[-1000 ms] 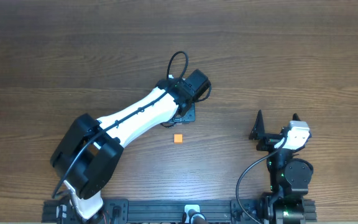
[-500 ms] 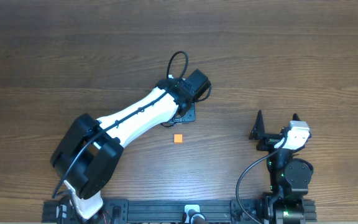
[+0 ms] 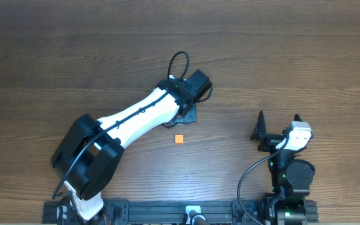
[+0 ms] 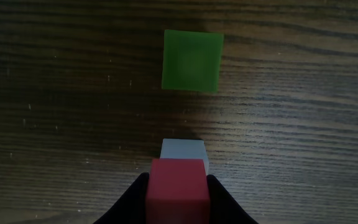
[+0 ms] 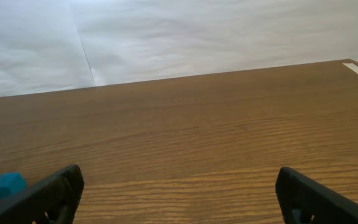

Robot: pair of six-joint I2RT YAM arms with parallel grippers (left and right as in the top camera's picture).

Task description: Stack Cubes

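My left gripper point(image 4: 178, 184) is shut on a red cube point(image 4: 178, 194), with a dark finger on each side of it. Just past the red cube, touching or slightly under its far edge, sits a pale grey cube point(image 4: 184, 150). A green cube point(image 4: 192, 61) lies flat on the wood farther out. From above, the left gripper point(image 3: 184, 115) is near the table's middle, and a small orange cube point(image 3: 179, 139) lies just below it. My right gripper point(image 3: 276, 126) stands open at the right with nothing between its fingers point(image 5: 56, 191). A blue cube point(image 5: 8, 184) rests far off beside one finger.
The dark wooden table point(image 3: 292, 56) stretches bare to the top and both sides. A white wall point(image 5: 197, 37) stands behind the table's far edge. The left arm's white link point(image 3: 136, 119) crosses diagonally from the bottom left.
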